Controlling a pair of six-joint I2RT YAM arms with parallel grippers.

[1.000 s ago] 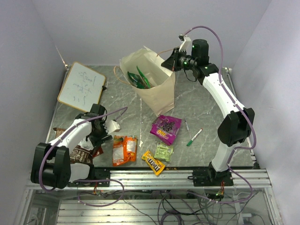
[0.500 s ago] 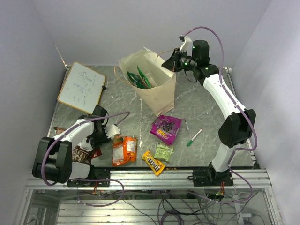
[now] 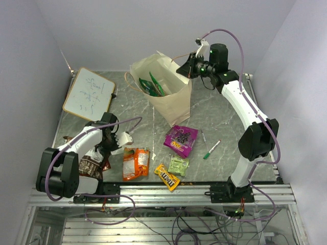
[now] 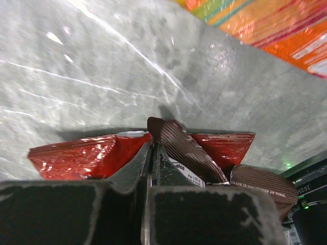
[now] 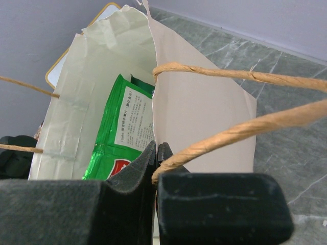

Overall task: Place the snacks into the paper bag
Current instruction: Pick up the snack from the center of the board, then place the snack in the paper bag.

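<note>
My left gripper is shut on a raised corner of the brown bag at the near left. The red Doritos lies partly under it. At the back stands the paper bag; my right gripper is shut on its rim beside a twisted handle. Green bags stick up inside. On the table lie the orange bag, purple pouch, yellow M&M's and pale green packet.
A wood-framed whiteboard lies at the back left. Two marker pens rest to the right of the purple pouch. The metal rail runs along the near edge.
My left jaws have closed from open onto the brown bag's corner after dipping toward the packets. The right arm and the paper bag have not moved.
</note>
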